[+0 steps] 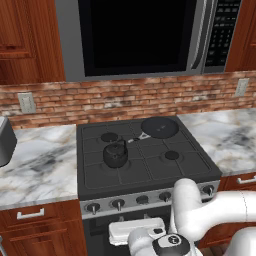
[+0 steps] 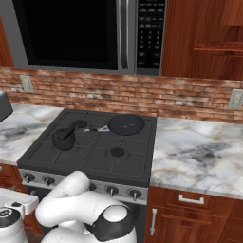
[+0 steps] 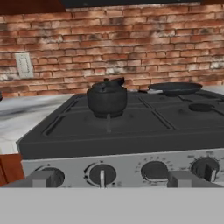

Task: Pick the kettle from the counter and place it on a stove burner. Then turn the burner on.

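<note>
The small matte-black kettle stands upright on the front-left stove burner, hiding its cap. White marble counter flanks the cooktop on both sides. My gripper is low in front of the stove's control panel, below and nearer than the kettle, facing the knobs. It is open, its fingertips far apart with nothing between them. A knob sits straight ahead, between the fingers.
A flat black pan rests on the back-right burner. More knobs line the panel. A microwave hangs above the brick backsplash. A grey appliance stands on the left counter.
</note>
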